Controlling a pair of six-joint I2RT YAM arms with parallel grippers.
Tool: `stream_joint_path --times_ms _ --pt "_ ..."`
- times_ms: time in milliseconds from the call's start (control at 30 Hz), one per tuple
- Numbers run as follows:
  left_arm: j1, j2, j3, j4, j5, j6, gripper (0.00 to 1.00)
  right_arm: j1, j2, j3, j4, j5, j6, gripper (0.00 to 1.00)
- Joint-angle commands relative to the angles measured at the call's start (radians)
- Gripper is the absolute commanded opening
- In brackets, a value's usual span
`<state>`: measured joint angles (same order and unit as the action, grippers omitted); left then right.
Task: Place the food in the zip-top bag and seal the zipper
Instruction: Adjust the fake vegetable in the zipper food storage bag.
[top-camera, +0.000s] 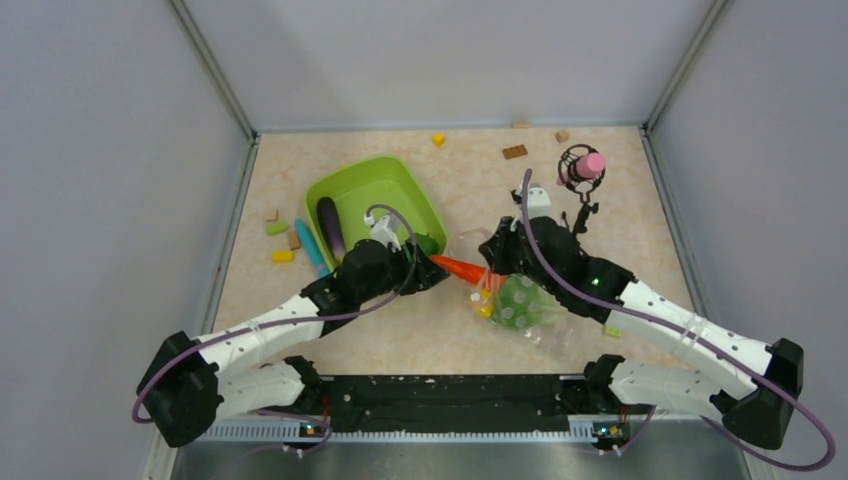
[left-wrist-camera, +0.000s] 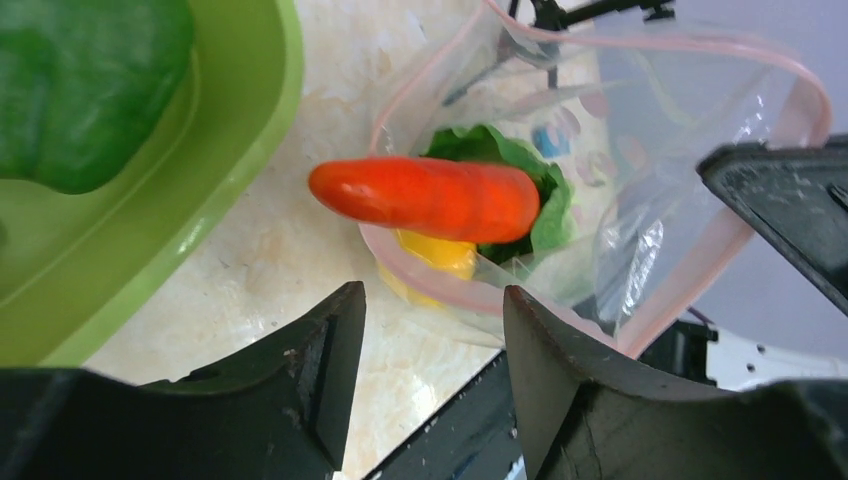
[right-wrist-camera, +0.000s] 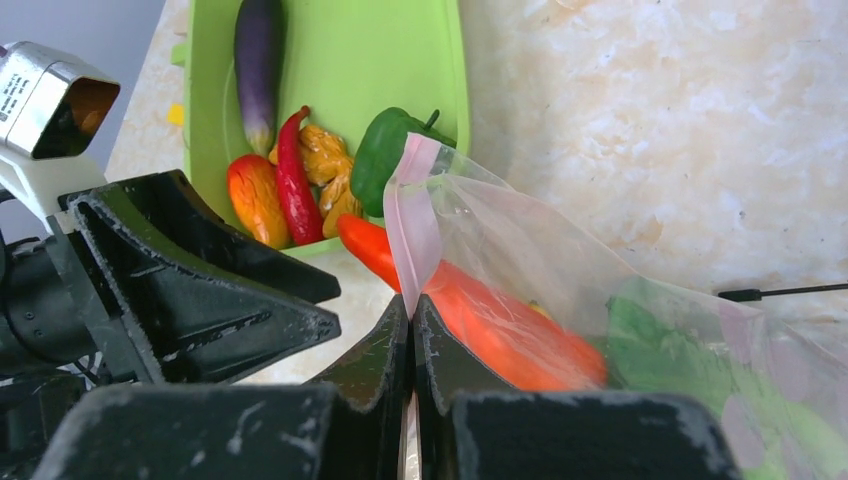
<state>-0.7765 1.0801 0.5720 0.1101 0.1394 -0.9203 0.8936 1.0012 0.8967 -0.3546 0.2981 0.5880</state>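
Observation:
The orange carrot (left-wrist-camera: 430, 198) lies across the mouth of the clear zip-top bag (left-wrist-camera: 680, 130), its tip still outside. Inside the bag are the green cabbage (left-wrist-camera: 520, 160) and the yellow lemon (left-wrist-camera: 440, 255). My left gripper (left-wrist-camera: 432, 305) is open just short of the carrot, with nothing between its fingers. My right gripper (right-wrist-camera: 412, 305) is shut on the pinkish zipper (right-wrist-camera: 412, 220), holding the bag mouth up. The purple eggplant (right-wrist-camera: 258, 60), red chilli (right-wrist-camera: 295, 180) and green pepper (right-wrist-camera: 385, 150) sit in the lime-green tray (right-wrist-camera: 400, 50). In the top view the bag (top-camera: 520, 305) lies at table centre.
Small coloured blocks (top-camera: 283, 255) and a blue stick (top-camera: 310, 245) lie left of the tray (top-camera: 400, 165). A brown block (top-camera: 515, 152) and a yellow block (top-camera: 438, 139) sit near the back wall. A pink-topped stand (top-camera: 583, 167) rises at the back right.

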Motion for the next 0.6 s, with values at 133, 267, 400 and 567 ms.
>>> stream_joint_path --times_ms 133,267,400,567 --pt "-0.015 0.033 0.012 0.082 -0.266 -0.070 0.54 -0.003 -0.016 -0.008 0.084 0.007 0.016 0.00" --pt "-0.015 0.089 0.020 0.140 -0.245 -0.085 0.45 -0.003 -0.008 -0.016 0.098 0.008 0.016 0.00" --pt "-0.016 0.144 0.036 0.203 -0.182 -0.094 0.32 -0.003 0.002 -0.015 0.098 0.003 0.016 0.00" --pt "-0.015 0.178 0.050 0.226 -0.172 -0.098 0.19 -0.003 -0.004 -0.024 0.101 0.002 0.016 0.00"
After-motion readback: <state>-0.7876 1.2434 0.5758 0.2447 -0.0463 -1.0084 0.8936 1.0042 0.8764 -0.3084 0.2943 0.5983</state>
